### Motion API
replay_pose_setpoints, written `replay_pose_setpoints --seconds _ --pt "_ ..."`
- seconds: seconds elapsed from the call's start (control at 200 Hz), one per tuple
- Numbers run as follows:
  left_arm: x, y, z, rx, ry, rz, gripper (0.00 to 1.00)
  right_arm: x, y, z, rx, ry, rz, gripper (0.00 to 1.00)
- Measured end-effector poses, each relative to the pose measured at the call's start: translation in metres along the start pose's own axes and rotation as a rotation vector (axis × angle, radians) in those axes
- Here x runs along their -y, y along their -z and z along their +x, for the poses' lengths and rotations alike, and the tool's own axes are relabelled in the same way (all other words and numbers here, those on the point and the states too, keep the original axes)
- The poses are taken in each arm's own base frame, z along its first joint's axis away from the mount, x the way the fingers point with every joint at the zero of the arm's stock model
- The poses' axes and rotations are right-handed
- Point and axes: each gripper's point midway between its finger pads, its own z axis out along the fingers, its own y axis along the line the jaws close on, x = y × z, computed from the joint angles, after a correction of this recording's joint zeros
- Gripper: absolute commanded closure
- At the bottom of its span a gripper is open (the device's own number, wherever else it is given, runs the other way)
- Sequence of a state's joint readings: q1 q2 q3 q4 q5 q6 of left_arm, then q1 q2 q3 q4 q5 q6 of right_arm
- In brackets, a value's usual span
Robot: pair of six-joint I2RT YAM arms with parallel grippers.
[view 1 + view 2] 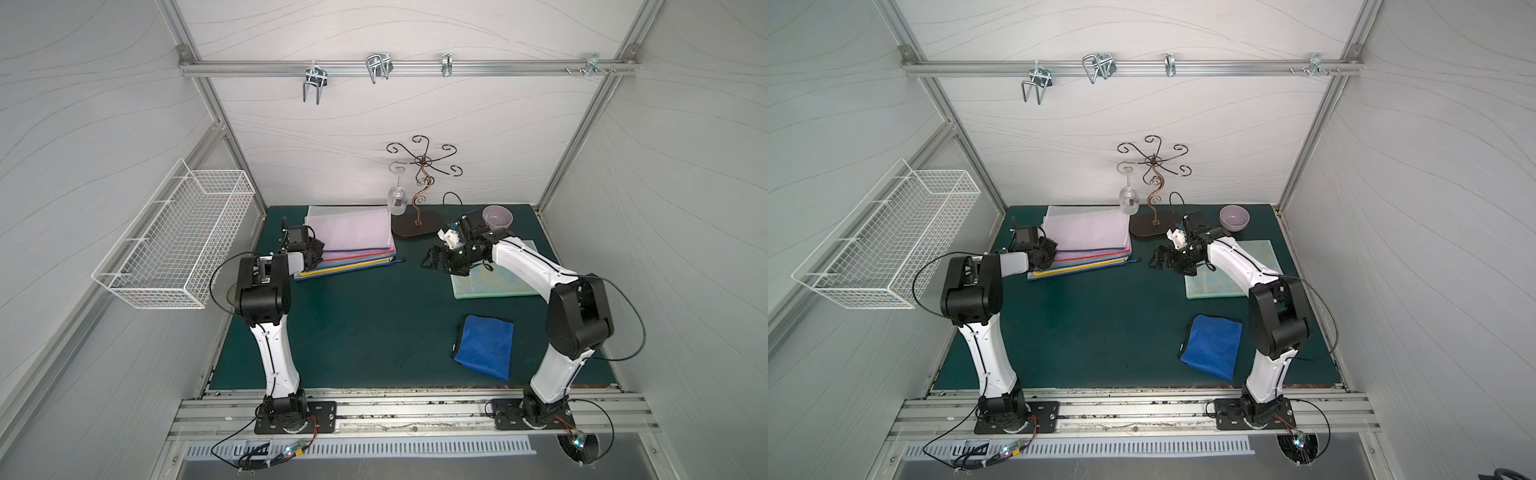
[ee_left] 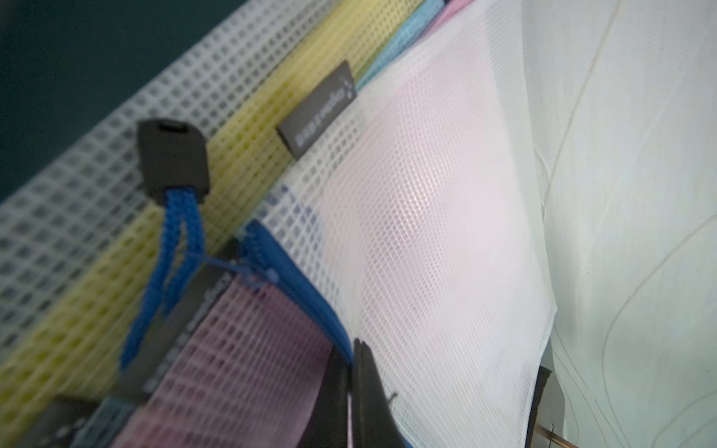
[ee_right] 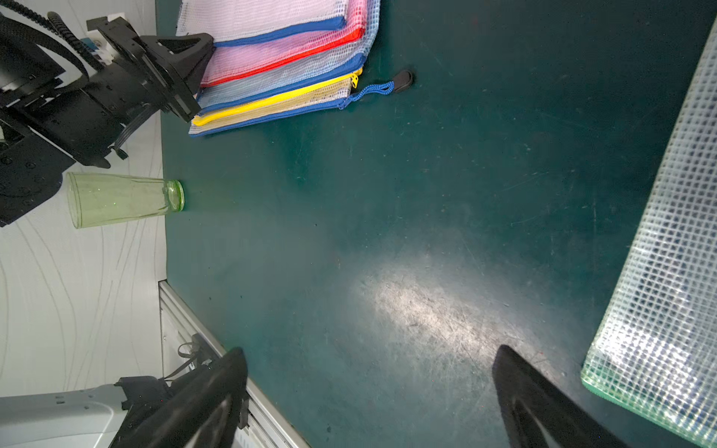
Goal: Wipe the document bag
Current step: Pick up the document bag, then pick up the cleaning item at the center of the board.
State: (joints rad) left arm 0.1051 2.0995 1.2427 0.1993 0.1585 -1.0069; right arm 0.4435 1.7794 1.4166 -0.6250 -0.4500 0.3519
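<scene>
Left wrist view: left gripper point(image 2: 351, 391) has jaws clamped on the top document bag point(image 2: 426, 232), zip corner between them. It is best drawn slowly off the stack point(image 2: 252, 135); right gripper point(image 3: 370, 353) hovers, jaws apart, empty.

Bare mat point(image 1: 365, 324) midway — cloth point(image 1: 484, 345) rightward

Pale wavy-lined walls point(image 1: 374, 120), aluminium rail point(image 1: 415, 66), dark green mat point(image 1: 353, 332), white wire basket point(image 1: 178, 241)

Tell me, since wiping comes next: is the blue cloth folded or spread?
Folded: the blue cloth lies as a compact rectangle with a doubled edge.
</scene>
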Motion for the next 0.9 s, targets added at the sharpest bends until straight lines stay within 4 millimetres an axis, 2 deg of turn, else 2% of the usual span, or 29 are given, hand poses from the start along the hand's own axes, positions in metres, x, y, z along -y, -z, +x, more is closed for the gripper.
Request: replay_pose_setpoints --seconds 0.12,0.22,0.29,0.375,0.48,0.595,0.75,0.9 --pt "0.010 0.004 0.000 -0.004 -0.006 0.040 1.00 -0.001 -0.001 0.001 -0.001 0.004 0.003 0.01" --pt "0.022 0.022 0.000 -0.012 -0.012 0.068 1.00 0.000 0.000 0.002 -0.006 0.003 0.013 0.01" --pt "0.036 0.046 -0.003 -0.009 -0.017 0.087 1.00 0.000 0.002 0.003 -0.012 0.000 0.024 0.01" --pt "0.056 0.085 -0.006 0.009 -0.024 0.133 1.00 -0.001 0.005 0.003 -0.016 -0.003 0.030 0.01" --pt "0.063 0.135 0.002 0.028 -0.032 0.166 1.00 -0.002 0.011 0.007 -0.029 -0.011 0.041 0.01" --pt "0.041 0.174 0.028 0.018 -0.036 0.139 1.00 -0.002 0.019 0.016 -0.047 -0.023 0.065 0.01" --pt "-0.008 0.205 0.104 -0.092 -0.071 0.062 1.00 0.001 0.036 0.033 -0.065 -0.039 0.117 0.01" --pt "-0.060 0.226 0.169 -0.192 -0.117 -0.017 1.00 0.017 0.040 0.063 -0.130 -0.075 0.197 0.01"
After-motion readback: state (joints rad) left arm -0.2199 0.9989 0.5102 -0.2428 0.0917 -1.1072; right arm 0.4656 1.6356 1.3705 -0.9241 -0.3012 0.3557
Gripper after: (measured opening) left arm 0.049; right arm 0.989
